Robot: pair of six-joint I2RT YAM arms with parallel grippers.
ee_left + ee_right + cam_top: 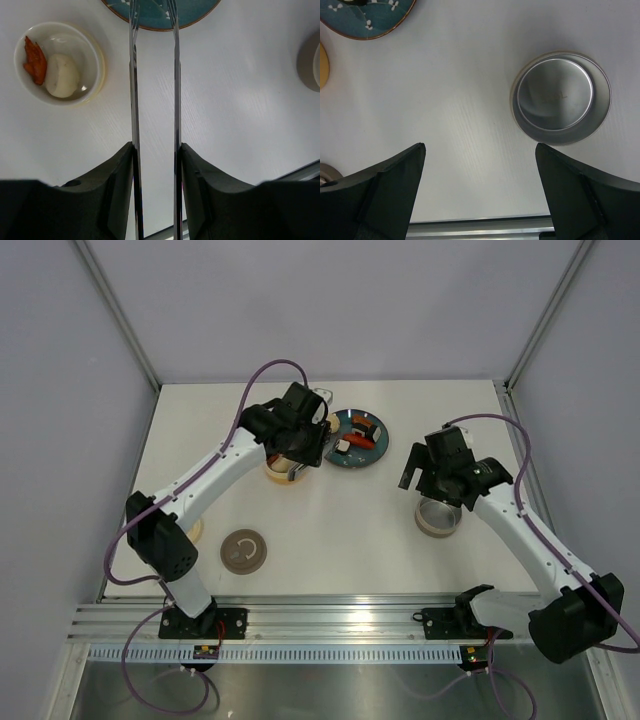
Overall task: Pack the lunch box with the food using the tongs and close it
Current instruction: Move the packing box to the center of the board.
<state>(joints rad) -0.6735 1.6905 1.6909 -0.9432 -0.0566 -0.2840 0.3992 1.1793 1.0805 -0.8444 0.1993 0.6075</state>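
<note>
My left gripper [156, 147] is shut on the tongs [134, 90]. Their two thin silver arms run parallel from between the fingers up over the rim of the teal plate [200, 15], and their tips pass out of the top of the left wrist view. From above, the left gripper [312, 435] hangs beside that plate [372, 452], which holds pieces of food [362, 428]. A cream lunch box bowl [92, 55] holds a red-orange sausage [35, 61] and a cream bun [62, 75]. My right gripper [480, 155] stands open over bare table.
A steel-lined lunch box tier [561, 97] sits just ahead and right of the right gripper, also under the right arm [438, 520]. A round brown lid [243, 550] lies near the front left. The aluminium rail [330, 620] borders the near edge.
</note>
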